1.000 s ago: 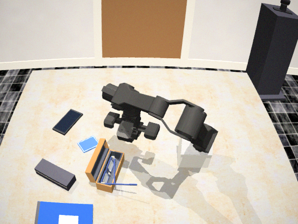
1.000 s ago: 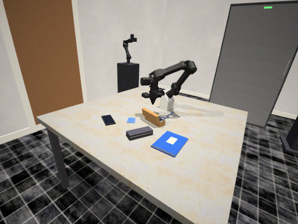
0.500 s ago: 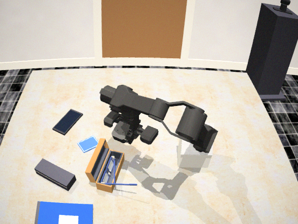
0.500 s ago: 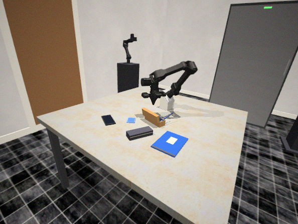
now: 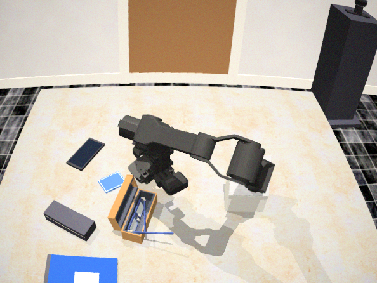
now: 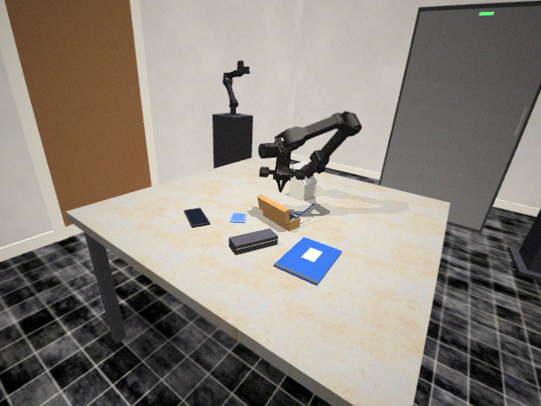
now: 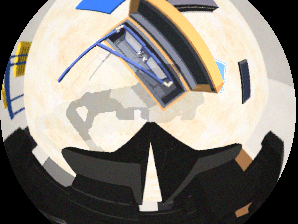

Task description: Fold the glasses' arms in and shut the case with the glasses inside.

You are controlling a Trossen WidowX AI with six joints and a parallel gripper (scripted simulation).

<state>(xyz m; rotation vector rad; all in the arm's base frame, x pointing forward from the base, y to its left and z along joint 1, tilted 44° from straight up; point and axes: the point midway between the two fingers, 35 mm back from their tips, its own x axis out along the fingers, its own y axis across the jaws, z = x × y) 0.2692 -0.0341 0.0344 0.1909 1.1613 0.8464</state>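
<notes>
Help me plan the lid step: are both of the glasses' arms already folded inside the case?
No, one blue arm sticks out past the case's edge.
</notes>
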